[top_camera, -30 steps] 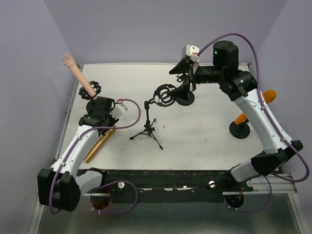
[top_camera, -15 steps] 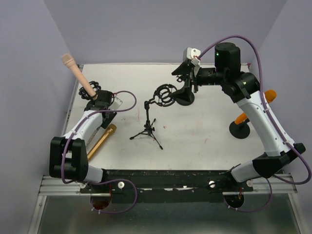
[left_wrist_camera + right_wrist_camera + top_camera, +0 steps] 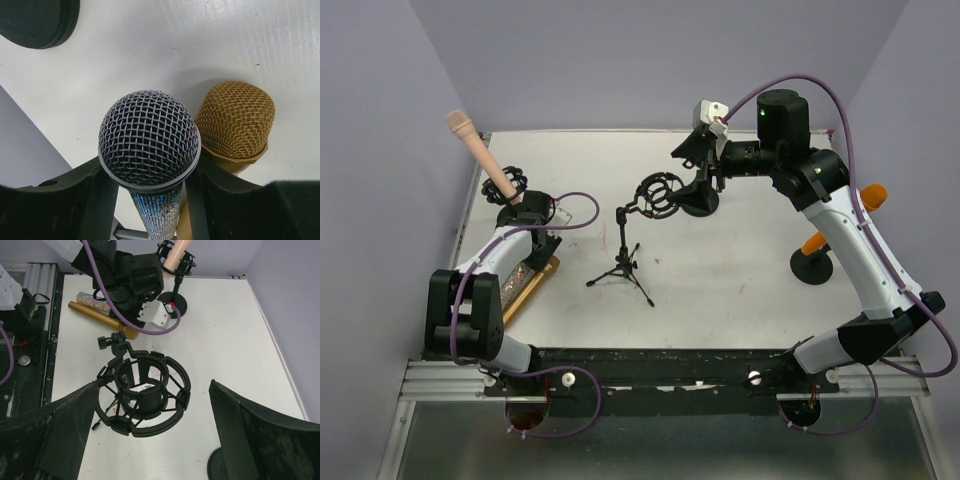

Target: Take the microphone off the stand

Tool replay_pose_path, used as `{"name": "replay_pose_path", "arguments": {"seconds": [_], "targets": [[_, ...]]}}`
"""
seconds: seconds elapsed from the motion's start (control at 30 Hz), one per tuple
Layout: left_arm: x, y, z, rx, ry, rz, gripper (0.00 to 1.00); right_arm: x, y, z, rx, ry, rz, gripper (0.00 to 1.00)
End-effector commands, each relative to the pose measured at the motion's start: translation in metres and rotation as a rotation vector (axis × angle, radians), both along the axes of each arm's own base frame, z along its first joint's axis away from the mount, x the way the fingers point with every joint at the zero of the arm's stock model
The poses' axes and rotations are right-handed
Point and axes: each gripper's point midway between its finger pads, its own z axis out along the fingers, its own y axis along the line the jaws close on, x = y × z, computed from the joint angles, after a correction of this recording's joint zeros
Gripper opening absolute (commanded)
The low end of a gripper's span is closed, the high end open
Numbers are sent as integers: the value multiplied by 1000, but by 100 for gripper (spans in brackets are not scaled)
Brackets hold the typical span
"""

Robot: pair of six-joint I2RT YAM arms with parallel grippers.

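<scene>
Left wrist: left pincer (image 3: pixel 150 192) clamps glitter microphone (image 3: pixel 149 145), gold microphone (image 3: pixel 236 120) beside; right pincer (image 3: pixel 154 392) apart.

readable text, labels, brands, numbers, signs: none in any view. one doubtful item: small white patch (image 3: pixel 146 386) inside the shock mount (image 3: pixel 150 405), right wrist view; whether it is a label cannot be told, and nothing on it is legible.

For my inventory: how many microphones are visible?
4: pink one in left stand, orange one in right stand, gold one on table, glittery one in left gripper.
</scene>
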Motion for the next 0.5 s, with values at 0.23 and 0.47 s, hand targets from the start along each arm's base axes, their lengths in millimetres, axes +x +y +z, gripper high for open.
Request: {"name": "replay_pose_path", "arguments": {"seconds": [0.23,0.47], "targets": [[-6,-11,-11,-68,49,28,61,0,4,-3,5,17,7,100],[-5,-12,-9,-78,43,36,62,0,4,-6,0,19,5,100]]}}
